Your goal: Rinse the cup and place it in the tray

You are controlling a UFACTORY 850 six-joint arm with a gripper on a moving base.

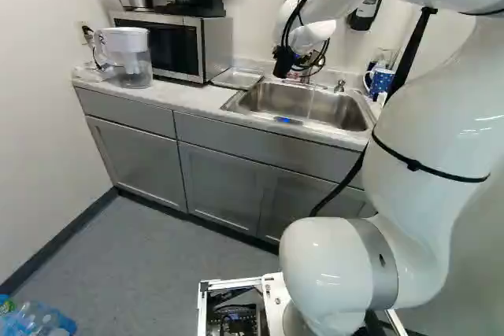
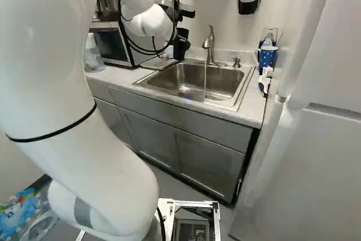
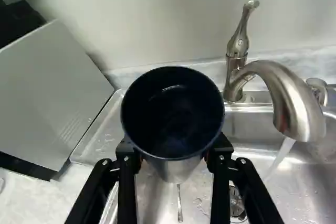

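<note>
Cup (image 3: pixel 172 111), gripped from both sides by the claw (image 3: pixel 172 156), fingers parted to its width; wetness could make it slip short of the tray (image 3: pixel 104 136).

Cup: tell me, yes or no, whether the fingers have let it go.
No, the fingers press on the cup from both sides, holding it between them.

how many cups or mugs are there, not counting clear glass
2: a silver cup with a dark inside, held in the black two-fingered gripper, and a blue spotted mug, right of the metal sink in the right base view. Others may be hidden.
</note>
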